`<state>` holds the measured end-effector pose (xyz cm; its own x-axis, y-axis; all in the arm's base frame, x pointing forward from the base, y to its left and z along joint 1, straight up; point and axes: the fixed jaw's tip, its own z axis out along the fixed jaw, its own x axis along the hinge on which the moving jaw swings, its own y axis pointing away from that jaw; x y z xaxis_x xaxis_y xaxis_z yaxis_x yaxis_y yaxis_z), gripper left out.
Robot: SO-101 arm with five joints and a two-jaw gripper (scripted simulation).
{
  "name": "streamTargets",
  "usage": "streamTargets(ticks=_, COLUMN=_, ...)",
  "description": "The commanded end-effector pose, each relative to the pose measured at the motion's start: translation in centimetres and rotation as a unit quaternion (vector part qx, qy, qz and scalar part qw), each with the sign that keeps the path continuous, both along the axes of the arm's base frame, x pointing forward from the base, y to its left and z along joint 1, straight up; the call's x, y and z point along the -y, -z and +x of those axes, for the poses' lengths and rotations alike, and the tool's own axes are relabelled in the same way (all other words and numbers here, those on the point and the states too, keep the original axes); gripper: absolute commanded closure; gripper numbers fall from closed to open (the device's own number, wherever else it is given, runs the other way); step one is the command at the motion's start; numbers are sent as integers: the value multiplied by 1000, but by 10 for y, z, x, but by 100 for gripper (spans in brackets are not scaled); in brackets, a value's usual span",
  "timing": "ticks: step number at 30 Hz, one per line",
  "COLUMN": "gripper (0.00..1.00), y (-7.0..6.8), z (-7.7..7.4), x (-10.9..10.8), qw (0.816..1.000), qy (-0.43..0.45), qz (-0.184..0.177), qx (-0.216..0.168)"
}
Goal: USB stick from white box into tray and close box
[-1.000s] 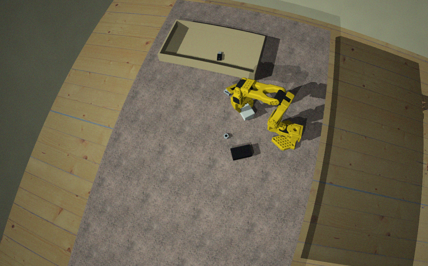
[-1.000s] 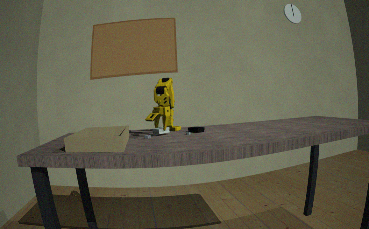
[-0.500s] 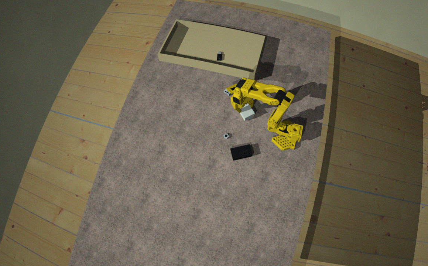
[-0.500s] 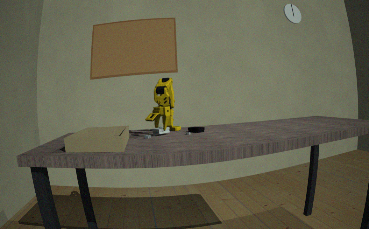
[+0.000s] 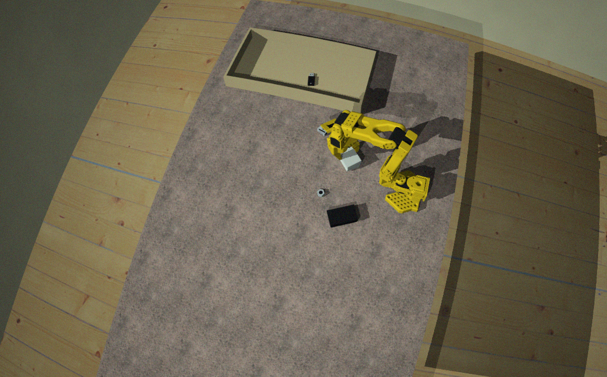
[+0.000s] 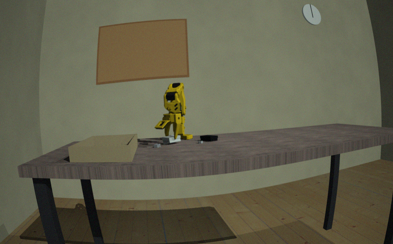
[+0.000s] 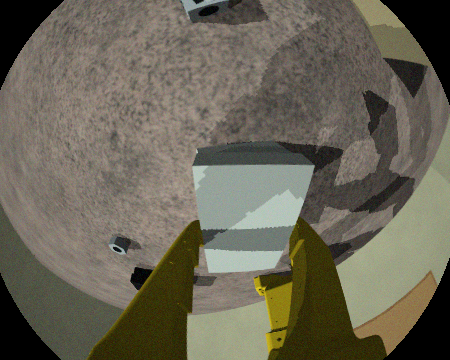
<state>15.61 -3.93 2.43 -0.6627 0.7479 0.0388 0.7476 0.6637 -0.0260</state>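
Observation:
The USB stick [image 5: 311, 80] lies in the tan tray [image 5: 291, 93] [image 6: 100, 154], near its front wall. It is black with a metal plug. The white box [image 5: 351, 162] [image 6: 168, 141] [image 7: 245, 195] is on the table in front of the tray, with its lid over its base. It looks slightly tilted in the exterior view; how far down the lid sits cannot be told. My gripper [image 6: 171, 136] [image 7: 250, 223] points down with one finger at each side of the white lid, shut on it. The arm hides part of the box in the top view.
A small grey metal piece [image 5: 322, 130] [image 6: 157, 145] [image 7: 205, 9] lies beside the gripper, toward the tray. A metal nut [image 5: 321, 192] [image 6: 200, 142] [image 7: 119, 245] and a black box [image 5: 342, 215] [image 6: 208, 139] [image 7: 141, 278] lie on the other side.

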Motion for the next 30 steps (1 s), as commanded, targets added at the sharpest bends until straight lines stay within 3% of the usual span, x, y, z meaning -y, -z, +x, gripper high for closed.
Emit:
streamTargets(ticks=1, gripper=78, y=-5, z=5, x=-1, qw=1000, qy=1, qz=-6, qx=23)
streamTargets(ticks=30, gripper=78, y=-5, z=4, x=-5, qw=1000, qy=2, qz=-6, qx=23)
